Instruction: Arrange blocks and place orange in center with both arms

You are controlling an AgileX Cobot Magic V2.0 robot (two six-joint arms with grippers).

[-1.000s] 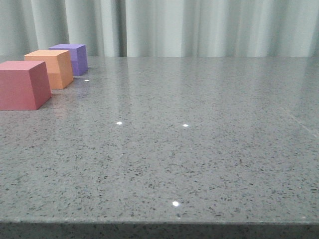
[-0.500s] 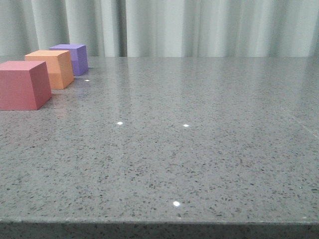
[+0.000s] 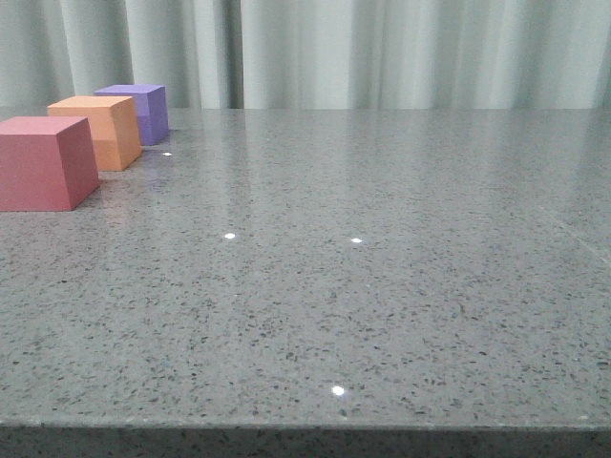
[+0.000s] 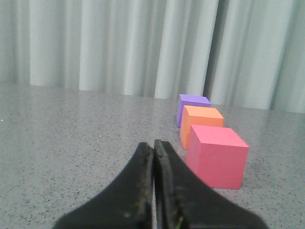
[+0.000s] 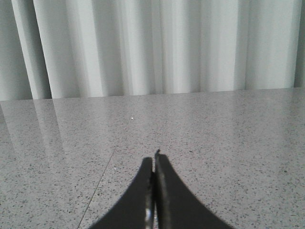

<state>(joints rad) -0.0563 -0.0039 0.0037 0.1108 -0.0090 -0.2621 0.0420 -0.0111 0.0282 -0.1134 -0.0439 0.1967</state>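
Now | left gripper (image 4: 153, 145) pressed closed, empty | right gripper (image 5: 154, 160) pressed closed, empty

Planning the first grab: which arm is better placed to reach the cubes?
Left. Its closed gripper faces the pink cube, orange cube and purple cube; the right gripper sees only bare table.

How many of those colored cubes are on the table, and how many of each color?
Red-pink cube: 1
Orange cube: 1
Purple cube: 1
Total: 3 cubes
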